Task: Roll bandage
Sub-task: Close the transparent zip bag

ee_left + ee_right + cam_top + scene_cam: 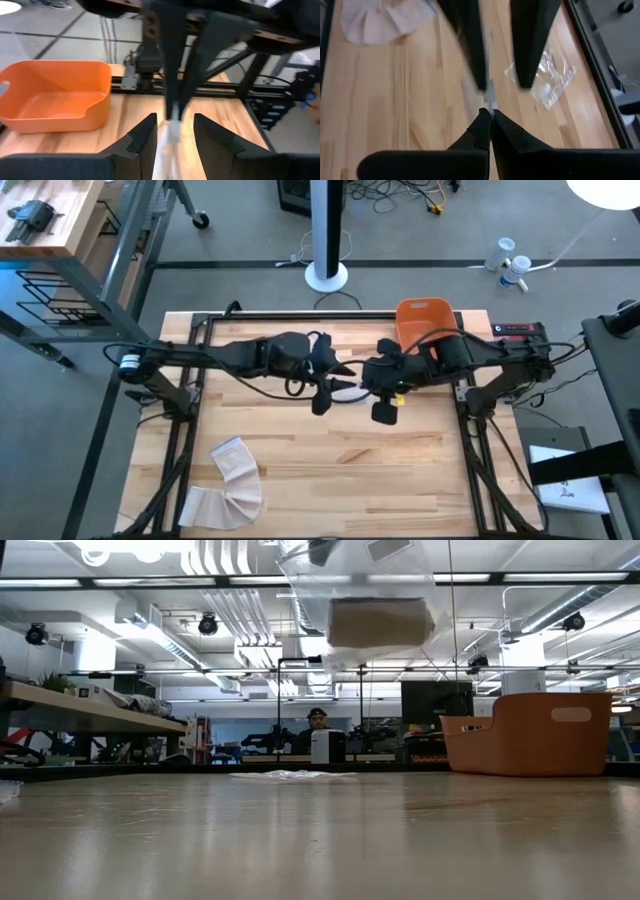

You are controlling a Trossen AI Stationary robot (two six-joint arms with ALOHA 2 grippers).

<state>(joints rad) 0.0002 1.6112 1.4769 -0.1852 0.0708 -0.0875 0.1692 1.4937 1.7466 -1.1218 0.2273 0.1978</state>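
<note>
Wooden table (330,450) seen from above carries one orange bin (425,320) at the far edge and one unrolled bandage (228,480) at the near left corner; both claws meet mid-table, well apart from it, the left arm nearer. Low view: a clear packet (375,620) with a roll hangs overhead. Left wrist: left claw (172,137) spread around a pale strip. Right wrist: right claw (487,125) pinched on that strip; one empty wrapper (545,82) lies beyond.

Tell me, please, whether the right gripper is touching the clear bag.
Touching. The right wrist view shows the right gripper shut on the clear bag, pinching its edge between the fingertips.
</note>
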